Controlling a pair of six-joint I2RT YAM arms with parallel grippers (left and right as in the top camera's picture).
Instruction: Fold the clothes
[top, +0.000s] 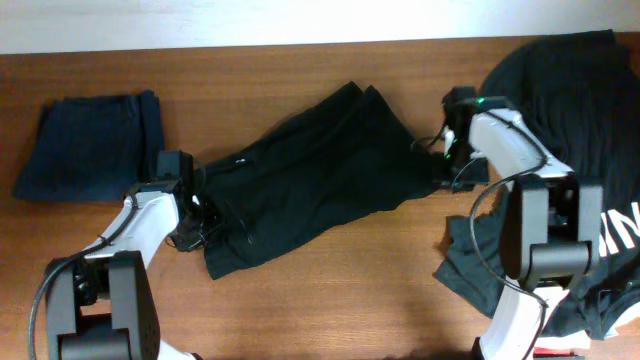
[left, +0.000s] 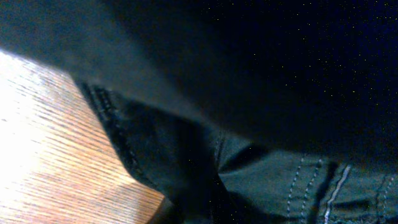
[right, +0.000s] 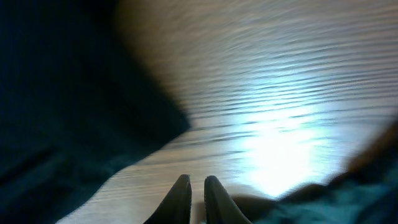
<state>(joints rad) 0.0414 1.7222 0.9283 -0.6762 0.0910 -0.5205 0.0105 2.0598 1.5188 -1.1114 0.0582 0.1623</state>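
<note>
Shorts (top: 310, 170) between left gripper (top: 198, 218) and right gripper (top: 438, 165): black. Table (top: 350, 310): brown wood grain. T-shirt (top: 570, 90) beyond right gripper: black, white lettering.

Black shorts (top: 310, 170) lie spread on the tabletop (top: 300, 60), with the left end effector (top: 197, 215) and right end effector (top: 443, 168) at opposite ends.

White-and-black arms (top: 148, 216), apparently dark, tapered fingers (right: 180, 198)
</note>
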